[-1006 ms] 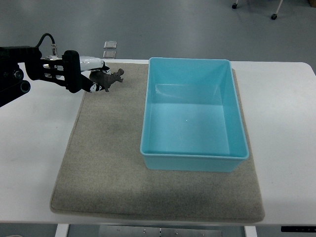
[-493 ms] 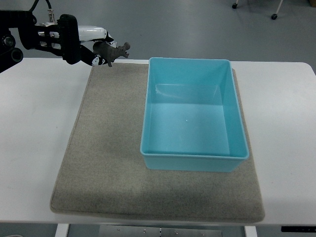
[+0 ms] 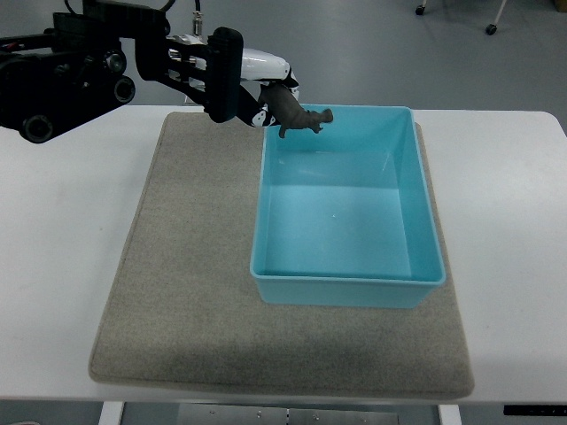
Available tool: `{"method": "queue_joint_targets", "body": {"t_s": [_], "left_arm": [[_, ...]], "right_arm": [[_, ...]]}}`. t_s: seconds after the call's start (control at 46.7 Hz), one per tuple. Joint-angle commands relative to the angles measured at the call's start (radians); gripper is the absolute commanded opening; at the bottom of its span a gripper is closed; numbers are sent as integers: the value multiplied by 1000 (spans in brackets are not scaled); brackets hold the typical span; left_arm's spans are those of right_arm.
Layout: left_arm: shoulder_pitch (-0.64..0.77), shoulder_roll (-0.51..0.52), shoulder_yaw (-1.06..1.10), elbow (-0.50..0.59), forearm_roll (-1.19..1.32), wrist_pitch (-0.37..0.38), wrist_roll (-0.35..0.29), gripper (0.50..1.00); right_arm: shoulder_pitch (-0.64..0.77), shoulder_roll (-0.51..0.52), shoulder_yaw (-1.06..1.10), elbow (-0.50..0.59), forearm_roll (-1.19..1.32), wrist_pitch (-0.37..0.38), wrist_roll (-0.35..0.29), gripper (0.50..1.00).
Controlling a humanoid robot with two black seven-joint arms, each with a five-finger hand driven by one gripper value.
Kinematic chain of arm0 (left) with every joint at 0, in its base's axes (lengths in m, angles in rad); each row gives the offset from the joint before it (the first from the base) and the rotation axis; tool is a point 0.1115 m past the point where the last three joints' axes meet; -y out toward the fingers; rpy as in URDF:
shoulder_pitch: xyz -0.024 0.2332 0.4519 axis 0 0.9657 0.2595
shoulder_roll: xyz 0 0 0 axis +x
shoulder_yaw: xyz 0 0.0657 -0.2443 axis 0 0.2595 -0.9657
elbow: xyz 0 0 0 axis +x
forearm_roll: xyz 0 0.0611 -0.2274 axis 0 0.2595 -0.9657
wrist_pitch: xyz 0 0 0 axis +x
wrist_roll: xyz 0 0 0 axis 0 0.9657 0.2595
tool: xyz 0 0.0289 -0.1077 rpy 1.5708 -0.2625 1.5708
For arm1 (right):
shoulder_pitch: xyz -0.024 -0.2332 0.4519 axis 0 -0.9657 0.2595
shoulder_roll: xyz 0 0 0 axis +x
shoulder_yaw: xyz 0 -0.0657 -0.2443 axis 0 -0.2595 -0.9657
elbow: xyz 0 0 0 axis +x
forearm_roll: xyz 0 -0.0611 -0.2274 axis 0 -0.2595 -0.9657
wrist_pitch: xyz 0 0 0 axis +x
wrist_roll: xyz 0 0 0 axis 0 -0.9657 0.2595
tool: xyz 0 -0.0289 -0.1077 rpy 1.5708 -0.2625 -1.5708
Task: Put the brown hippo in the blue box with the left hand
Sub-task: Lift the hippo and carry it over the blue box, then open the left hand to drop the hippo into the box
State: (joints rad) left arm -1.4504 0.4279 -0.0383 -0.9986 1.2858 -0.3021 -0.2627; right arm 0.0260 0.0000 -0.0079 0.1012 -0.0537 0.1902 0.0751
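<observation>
My left hand (image 3: 266, 93) reaches in from the upper left, black with white finger shells. Its fingers are curled around the brown hippo (image 3: 297, 115), a small dark brown toy held in the air. The hippo hangs over the far left corner of the blue box (image 3: 266, 221), its head pointing right across the rim. The box is a light blue rectangular tub, empty inside, standing on the right half of the grey mat (image 3: 186, 283). The right arm does not show.
The mat lies on a white table (image 3: 62, 266). Beyond the table's far edge is grey floor, with chair castors (image 3: 492, 28) at the top right.
My left hand has lifted the hippo from the mat's far left corner and carried it right, to above the box's far left corner.
</observation>
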Motion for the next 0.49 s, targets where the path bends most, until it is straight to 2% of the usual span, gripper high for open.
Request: {"method": "queue_joint_targets", "body": {"t_s": [0.0, 0.086, 0.236, 0.321, 0.364, 0.471], "left_arm": [[7, -32, 2, 6, 3, 1, 2, 610], [42, -70, 2, 9, 3, 14, 2, 638], [61, -87, 0, 6, -2, 21, 2, 812], [51, -77, -9, 3, -11, 23, 2, 962], [44, -66, -15, 1, -28, 26, 0, 990], [25, -5, -17, 6, -140, 40, 0, 996]], "right_arm": [[0, 0, 0, 0, 0, 0, 0, 936], [0, 0, 0, 0, 0, 0, 0, 936], [0, 0, 0, 0, 0, 0, 0, 936], [0, 0, 0, 0, 0, 0, 0, 936], [0, 0, 0, 0, 0, 0, 0, 936], [0, 0, 0, 0, 0, 0, 0, 936]]}}
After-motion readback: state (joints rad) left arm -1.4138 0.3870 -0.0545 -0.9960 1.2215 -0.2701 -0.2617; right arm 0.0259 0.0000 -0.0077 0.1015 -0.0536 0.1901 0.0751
